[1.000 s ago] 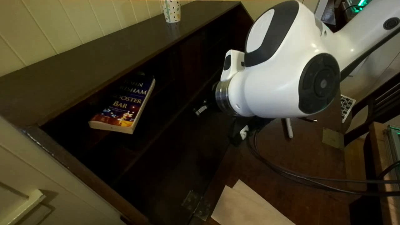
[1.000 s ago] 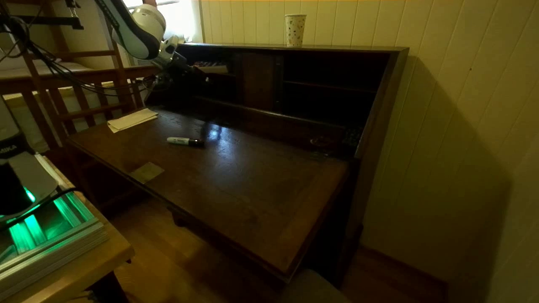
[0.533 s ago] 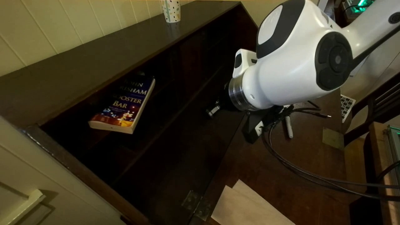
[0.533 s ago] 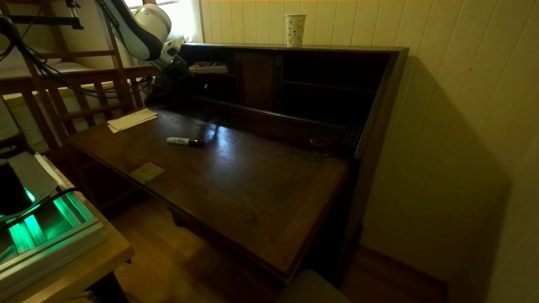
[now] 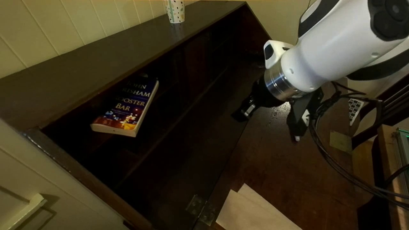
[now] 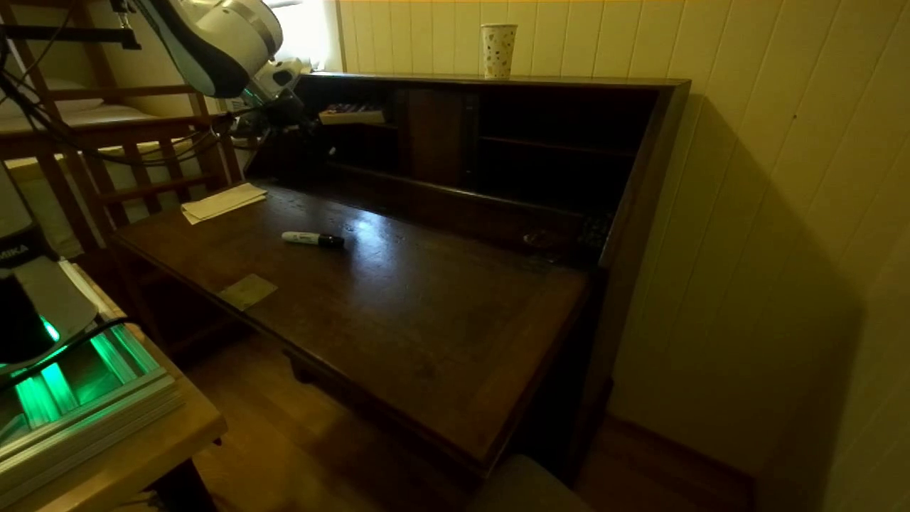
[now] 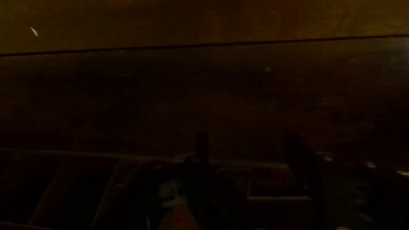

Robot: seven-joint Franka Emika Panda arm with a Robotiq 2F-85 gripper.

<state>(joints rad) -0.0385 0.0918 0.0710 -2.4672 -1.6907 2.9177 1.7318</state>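
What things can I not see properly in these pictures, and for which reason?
Black fingers: outlines mostly lost in darkness, wrist view.
Dark brown wooden desk: shadow hides its compartments' depths, both exterior views.
White cylindrical marker with black cap: mostly hidden behind the black wrist attachment, in an exterior view.
White speckled cylindrical cup: top cut off by the upper edge, in an exterior view.

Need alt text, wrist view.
Open robot hand at the bottom of a dark picture, fingers apart, no object visible between them, over a wooden desk. A seam crosses near the top; shadowy compartments line the lower left.
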